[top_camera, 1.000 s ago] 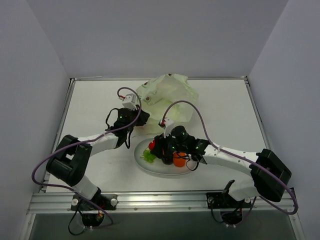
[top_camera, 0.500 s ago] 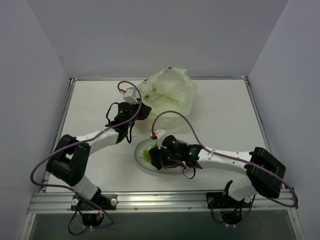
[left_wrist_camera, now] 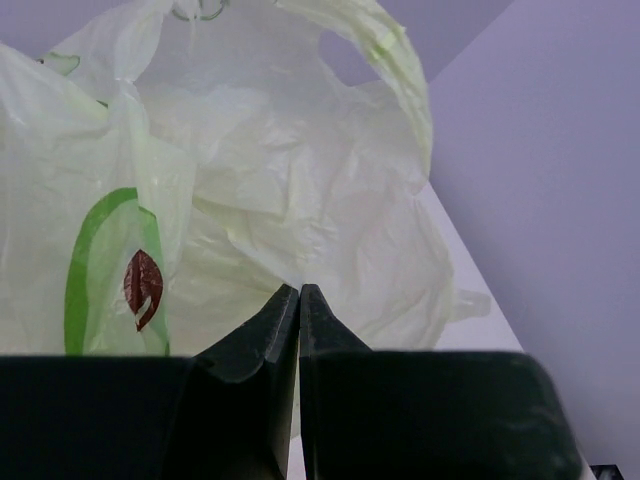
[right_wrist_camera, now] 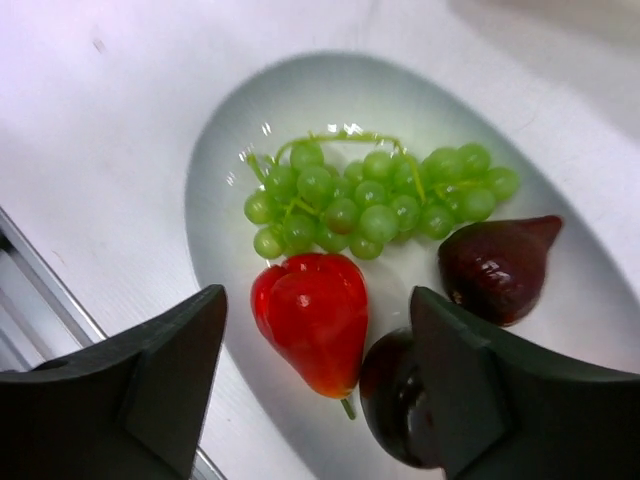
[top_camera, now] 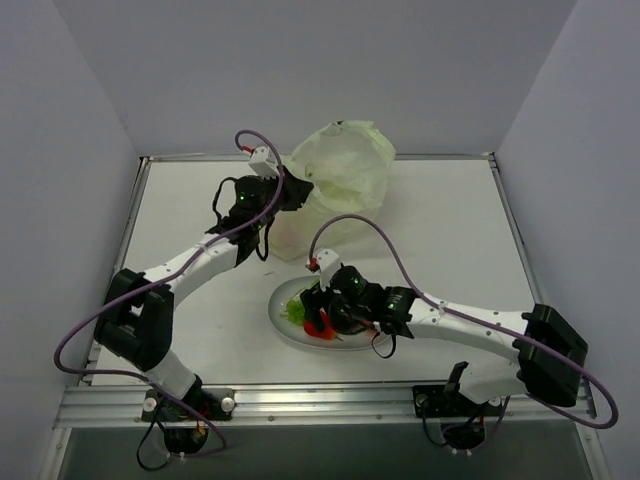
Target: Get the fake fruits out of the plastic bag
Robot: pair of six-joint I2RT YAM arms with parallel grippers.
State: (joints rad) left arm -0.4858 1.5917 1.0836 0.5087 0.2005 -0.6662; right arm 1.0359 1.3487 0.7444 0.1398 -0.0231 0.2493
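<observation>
The left fingers [left_wrist_camera: 272, 335] pinch the plastic bag [left_wrist_camera: 300, 170] closed at the bench's [top_camera: 450, 230] far side. The right fingers [right_wrist_camera: 150, 385] are spread open above the white plate [right_wrist_camera: 225, 150], which holds the grape bunch [right_wrist_camera: 370, 200], the red strawberry-like piece [right_wrist_camera: 312, 325] and the maroon balls [right_wrist_camera: 495, 268].

On the plate [right_wrist_camera: 225, 160], the strawberry-like piece [right_wrist_camera: 310, 335] lies between the right fingers [right_wrist_camera: 150, 390], grape bunch [right_wrist_camera: 370, 200] beyond, two balls [right_wrist_camera: 490, 272] rightward. The plastic bag [left_wrist_camera: 300, 190] hangs just beyond the left fingers [left_wrist_camera: 255, 345].

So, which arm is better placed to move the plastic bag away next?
Left, probably. The left gripper is shut on the plastic bag, while the right gripper hangs open above the plate, holding nothing.
</observation>
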